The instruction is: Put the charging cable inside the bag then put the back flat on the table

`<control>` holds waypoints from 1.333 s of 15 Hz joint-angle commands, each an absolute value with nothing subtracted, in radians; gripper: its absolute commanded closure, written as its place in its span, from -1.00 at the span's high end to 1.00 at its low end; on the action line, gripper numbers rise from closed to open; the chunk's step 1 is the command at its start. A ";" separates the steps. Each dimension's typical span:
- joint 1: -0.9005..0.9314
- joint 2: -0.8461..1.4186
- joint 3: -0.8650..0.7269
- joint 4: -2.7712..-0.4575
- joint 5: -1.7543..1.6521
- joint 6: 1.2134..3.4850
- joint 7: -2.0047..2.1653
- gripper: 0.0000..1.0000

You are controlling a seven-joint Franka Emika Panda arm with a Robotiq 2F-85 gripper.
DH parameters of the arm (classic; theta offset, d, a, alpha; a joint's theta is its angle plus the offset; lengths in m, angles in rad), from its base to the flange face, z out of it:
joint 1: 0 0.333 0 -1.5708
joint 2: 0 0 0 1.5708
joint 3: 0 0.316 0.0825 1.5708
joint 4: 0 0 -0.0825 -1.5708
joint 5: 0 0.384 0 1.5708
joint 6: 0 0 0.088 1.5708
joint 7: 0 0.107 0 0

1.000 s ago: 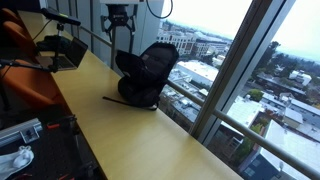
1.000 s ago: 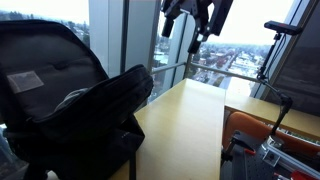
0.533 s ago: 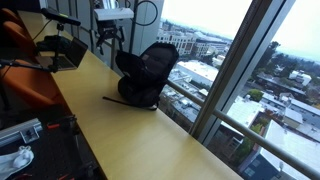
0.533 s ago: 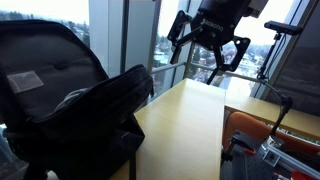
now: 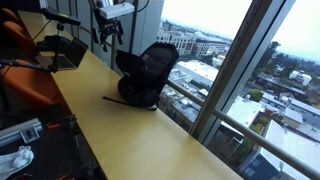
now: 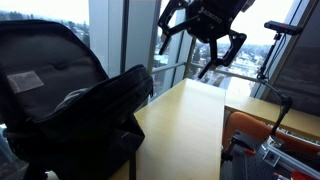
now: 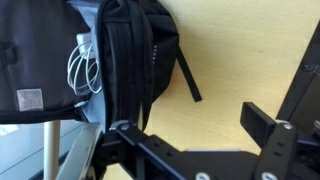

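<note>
no readable text, even on the bag (image 7: pixel 130 60)

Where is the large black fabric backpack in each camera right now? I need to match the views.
In an exterior view: the large black fabric backpack stands upper centre, by the window.
In an exterior view: the backpack fills the left half, gaping open.
Wrist view: the backpack spans top left to centre.
Shared landmark: the light tan wooden tabletop beneath it.
</note>
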State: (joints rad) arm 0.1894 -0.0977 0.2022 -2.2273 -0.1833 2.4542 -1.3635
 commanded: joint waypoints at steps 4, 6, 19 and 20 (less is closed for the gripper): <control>0.203 0.037 0.206 -2.139 -0.239 2.562 -1.323 1.00; 0.203 0.097 0.206 -2.097 -0.282 2.571 -1.289 1.00; 0.165 0.247 0.175 -1.963 -0.331 2.538 -1.209 -0.77; 0.149 0.240 0.170 -1.970 -0.314 2.537 -1.208 -0.90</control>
State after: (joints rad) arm 0.1805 0.2470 0.1831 -1.9806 -0.3330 2.5527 -1.2178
